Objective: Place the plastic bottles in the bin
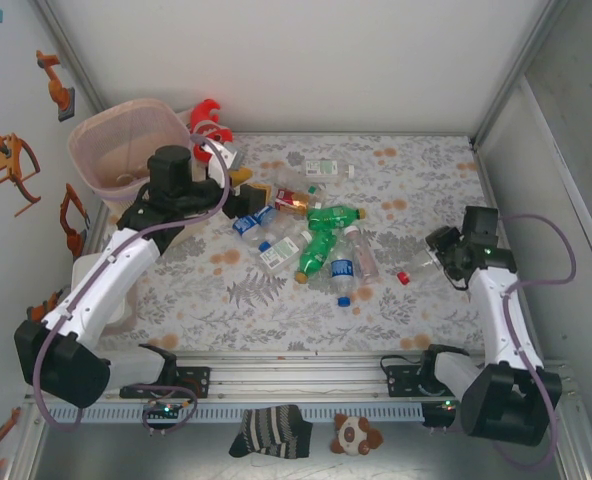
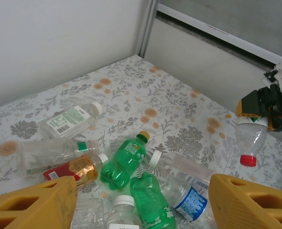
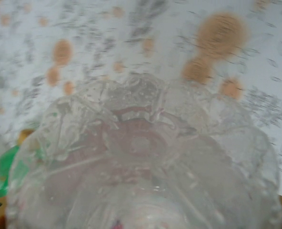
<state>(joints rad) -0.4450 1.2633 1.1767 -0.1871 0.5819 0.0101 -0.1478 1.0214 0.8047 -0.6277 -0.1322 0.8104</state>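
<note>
Several plastic bottles lie in a pile mid-table: two green ones (image 1: 333,214) (image 2: 124,160), a clear one with a blue label (image 1: 342,270) (image 2: 188,198), a red-labelled one (image 1: 291,202) (image 2: 69,169), and a clear one (image 1: 321,168) apart at the back. My left gripper (image 1: 238,200) (image 2: 141,205) hovers open over the pile's left side, with nothing between its yellow fingers (image 2: 36,205). My right gripper (image 1: 446,255) (image 2: 265,102) is shut on a clear red-capped bottle (image 1: 416,265) (image 2: 250,138) (image 3: 146,157), lifted off the table, cap pointing down. The pink bin (image 1: 86,165) stands at the back left.
A red fish plush (image 1: 211,120) lies beside the bin. White walls close in the back, and a grey wall the right. A striped sock (image 1: 271,430) and a small plush toy (image 1: 356,435) lie below the front rail. Bare floral cloth (image 1: 416,180) stretches at the back right.
</note>
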